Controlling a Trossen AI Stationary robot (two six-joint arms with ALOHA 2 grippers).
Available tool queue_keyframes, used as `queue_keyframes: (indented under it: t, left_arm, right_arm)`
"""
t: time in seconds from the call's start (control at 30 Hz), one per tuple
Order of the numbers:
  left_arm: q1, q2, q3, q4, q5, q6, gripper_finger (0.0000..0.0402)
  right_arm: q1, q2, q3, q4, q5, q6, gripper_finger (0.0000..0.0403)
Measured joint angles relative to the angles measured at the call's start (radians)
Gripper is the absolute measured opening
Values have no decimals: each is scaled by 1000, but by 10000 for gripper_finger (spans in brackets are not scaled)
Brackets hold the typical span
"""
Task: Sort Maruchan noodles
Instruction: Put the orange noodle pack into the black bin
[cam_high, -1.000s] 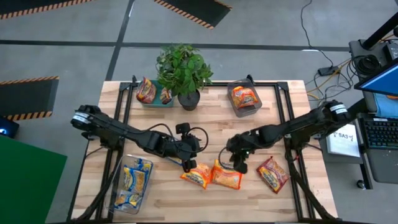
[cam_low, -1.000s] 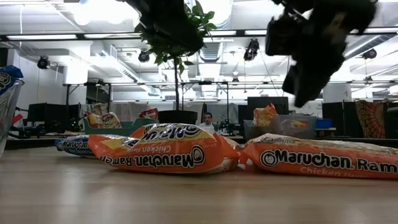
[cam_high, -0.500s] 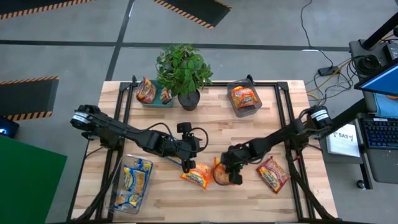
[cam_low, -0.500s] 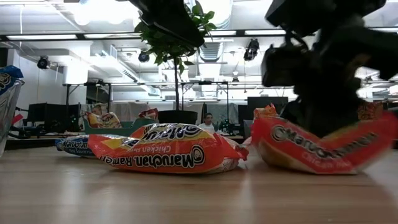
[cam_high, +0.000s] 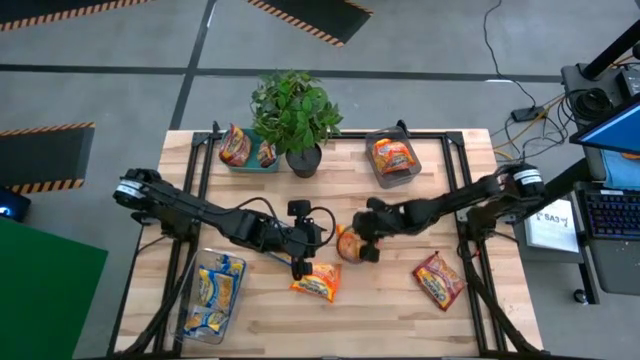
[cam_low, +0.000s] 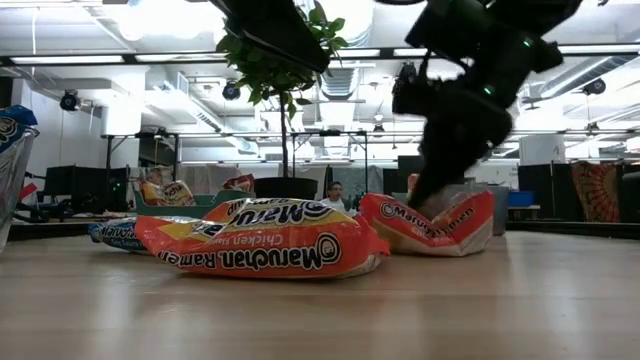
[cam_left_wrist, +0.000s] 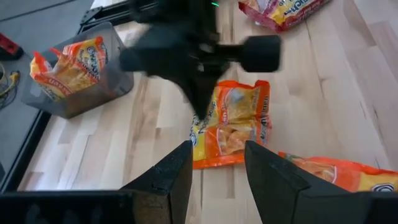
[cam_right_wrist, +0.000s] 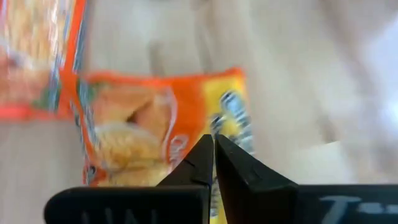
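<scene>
Two orange Maruchan packets are out on the table's middle. One (cam_high: 318, 283) (cam_low: 265, 250) lies flat toward the near edge. The other (cam_high: 346, 243) (cam_low: 430, 225) is tipped up, with my shut right gripper (cam_high: 360, 248) (cam_right_wrist: 214, 155) pressing on it. My left gripper (cam_high: 300, 265) (cam_left_wrist: 217, 168) hovers open just left of the flat packet with nothing between its fingers. A red packet (cam_high: 440, 278) lies flat near the right edge. My right gripper presses on top of the orange packet by the yellow band (cam_right_wrist: 225, 127) with its two shut, empty fingers. They slant down from the table's right side. The packet sags below them, both ends (cam_low: 372, 208) raised. Whether its underside (cam_low: 430, 250) touches the table I cannot tell.
A potted plant (cam_high: 298, 120) stands at the far middle. Beside it are a teal bin (cam_high: 245, 150) with red packets and a clear bin (cam_high: 392, 158) holding an orange packet. A clear bin (cam_high: 215, 295) of blue packets sits at the near left.
My right gripper dropped toward the near edge onto the right-hand orange packet, then swung toward the far edge and a little left with it. That packet has tipped up from lying flat and moved away from the other orange packet, which stayed in place.
</scene>
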Motion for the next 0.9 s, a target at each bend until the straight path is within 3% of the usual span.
queue_keyframes:
  t: [0.13,0.47,0.67,0.9]
  left_arm:
    - [0,17,-3,41,10,53,129]
    - [33,139,-4,230,191,259,129]
    - [80,210,-6,240,249,274,129]
    - [127,283,-6,268,345,296,115]
  right_arm:
    - [-29,-103,4,-41,-4,42,9]
    - [-36,-341,5,-346,-20,394,9]
    - [-31,-400,-41,-422,-138,569,9]
    - [-32,-413,-138,-414,-176,735,22]
